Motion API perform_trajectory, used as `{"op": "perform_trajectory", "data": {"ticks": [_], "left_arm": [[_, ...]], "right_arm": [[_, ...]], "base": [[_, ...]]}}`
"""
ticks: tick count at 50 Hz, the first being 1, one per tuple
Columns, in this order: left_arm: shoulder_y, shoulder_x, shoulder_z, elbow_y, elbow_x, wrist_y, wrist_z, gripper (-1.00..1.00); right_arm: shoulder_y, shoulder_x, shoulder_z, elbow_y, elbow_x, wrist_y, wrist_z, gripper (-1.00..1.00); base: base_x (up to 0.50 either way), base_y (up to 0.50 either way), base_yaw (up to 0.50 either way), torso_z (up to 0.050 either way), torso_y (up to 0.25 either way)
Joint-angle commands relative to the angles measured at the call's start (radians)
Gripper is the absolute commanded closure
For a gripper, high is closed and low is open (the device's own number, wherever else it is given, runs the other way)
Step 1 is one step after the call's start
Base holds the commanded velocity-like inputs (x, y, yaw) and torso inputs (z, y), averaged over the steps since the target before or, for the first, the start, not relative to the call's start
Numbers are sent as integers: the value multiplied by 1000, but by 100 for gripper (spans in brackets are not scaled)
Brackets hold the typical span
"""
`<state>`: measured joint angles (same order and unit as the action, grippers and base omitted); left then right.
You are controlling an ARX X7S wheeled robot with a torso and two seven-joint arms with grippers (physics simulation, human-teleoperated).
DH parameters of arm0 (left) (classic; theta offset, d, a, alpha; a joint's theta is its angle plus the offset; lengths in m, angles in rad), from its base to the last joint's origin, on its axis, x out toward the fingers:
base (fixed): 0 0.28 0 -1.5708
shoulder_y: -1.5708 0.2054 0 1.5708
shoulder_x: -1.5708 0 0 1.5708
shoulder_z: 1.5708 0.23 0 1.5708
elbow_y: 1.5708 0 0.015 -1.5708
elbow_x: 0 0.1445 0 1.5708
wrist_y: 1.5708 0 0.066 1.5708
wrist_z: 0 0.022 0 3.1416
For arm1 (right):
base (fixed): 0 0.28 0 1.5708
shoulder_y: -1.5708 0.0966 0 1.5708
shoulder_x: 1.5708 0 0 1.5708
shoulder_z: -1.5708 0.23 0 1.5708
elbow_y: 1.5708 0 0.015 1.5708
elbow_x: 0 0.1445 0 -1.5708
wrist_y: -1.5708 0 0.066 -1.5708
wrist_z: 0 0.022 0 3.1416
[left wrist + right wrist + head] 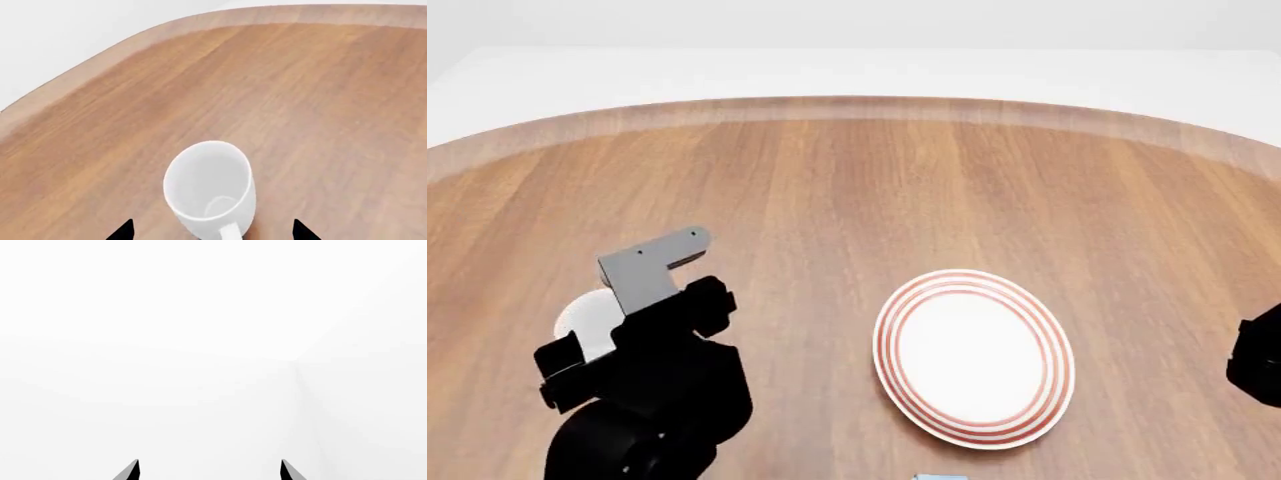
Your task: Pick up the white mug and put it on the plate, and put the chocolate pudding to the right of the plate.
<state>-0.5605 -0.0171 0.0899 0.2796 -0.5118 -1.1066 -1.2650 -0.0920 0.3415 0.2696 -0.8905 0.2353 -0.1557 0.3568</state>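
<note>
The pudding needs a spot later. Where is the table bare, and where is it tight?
Bare wood lies right of the plate, toward the right arm at the frame edge, and across the far half of the table. It is tight at the left, where the left gripper straddles the white mug.

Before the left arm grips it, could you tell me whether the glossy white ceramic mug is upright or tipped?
Upright: the glossy white ceramic mug stands on the wooden table, mouth upward and empty.

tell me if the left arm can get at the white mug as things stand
Probably yes. The left tool hangs open right above the white mug, fingertips either side of it, with only bare wooden table around and nothing between them.
</note>
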Motion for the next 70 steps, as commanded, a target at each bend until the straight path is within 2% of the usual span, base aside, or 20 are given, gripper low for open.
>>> {"op": "perform_trajectory", "data": {"ticks": [1,8,16,26,36,53,70], "left_arm": [[-10,-9,2,-115,-63,95,-22,-100],[0,-17,-10,-194,-101,189,43,-100],[11,-19,-15,-242,-125,254,69,-100],[16,-6,-76,-339,-171,409,108,-100],[17,-2,-69,-422,-196,556,140,-100],[44,-28,-45,-462,-199,697,154,-100],[34,-45,-14,-572,-196,748,191,-100]], "right_arm": [[-3,5,-2,-7,4,4,5,-100],[-4,6,-6,-3,2,0,5,-100],[-4,8,-13,1,1,-2,5,-100],[-9,8,-21,11,-3,-12,4,-100],[-10,12,-26,16,0,-15,4,-100],[-13,16,-31,18,5,-22,7,-100],[-17,21,-33,19,5,-25,12,-100]], "base": [[0,0,0,0,0],[0,0,0,0,0],[0,0,0,0,0],[0,0,0,0,0],[0,0,0,0,0],[0,0,0,0,0],[0,0,0,0,0]]}}
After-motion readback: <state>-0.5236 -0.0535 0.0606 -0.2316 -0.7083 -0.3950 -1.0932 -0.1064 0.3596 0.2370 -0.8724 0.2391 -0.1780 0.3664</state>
